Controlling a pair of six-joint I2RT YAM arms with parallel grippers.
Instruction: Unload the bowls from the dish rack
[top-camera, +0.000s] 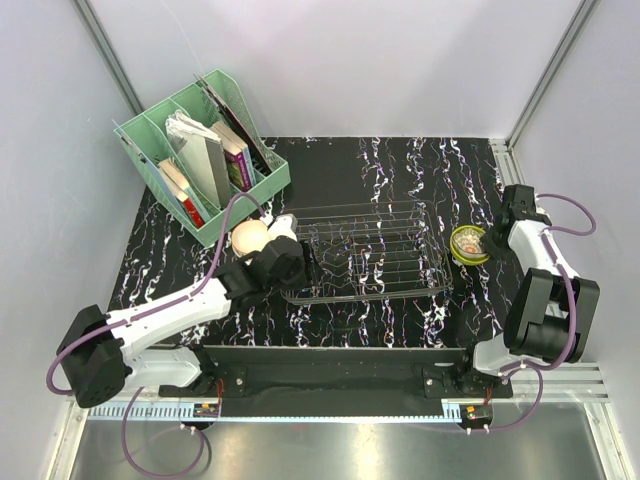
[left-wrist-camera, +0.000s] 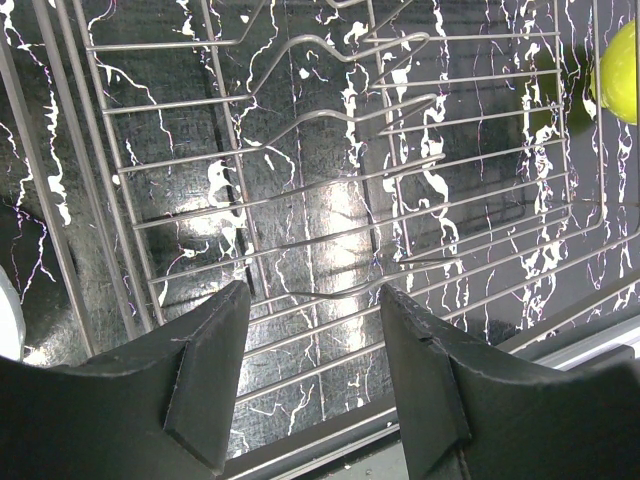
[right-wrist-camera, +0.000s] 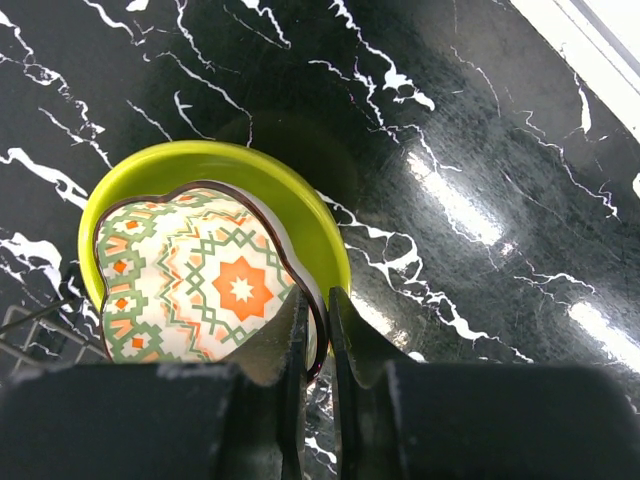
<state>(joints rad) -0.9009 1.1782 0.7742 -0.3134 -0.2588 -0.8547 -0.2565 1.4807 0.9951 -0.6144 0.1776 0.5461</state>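
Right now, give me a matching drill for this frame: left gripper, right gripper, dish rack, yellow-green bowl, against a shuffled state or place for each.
Things
A. left gripper
B. right gripper
C. dish rack
D. yellow-green bowl

States or places
1. on the table just right of the rack, with the patterned bowl nested inside
2. open and holding nothing, above the rack
3. no bowl visible in it
4. shut on the patterned bowl's rim

Pairs: A-2, B-4, C-3, D-1
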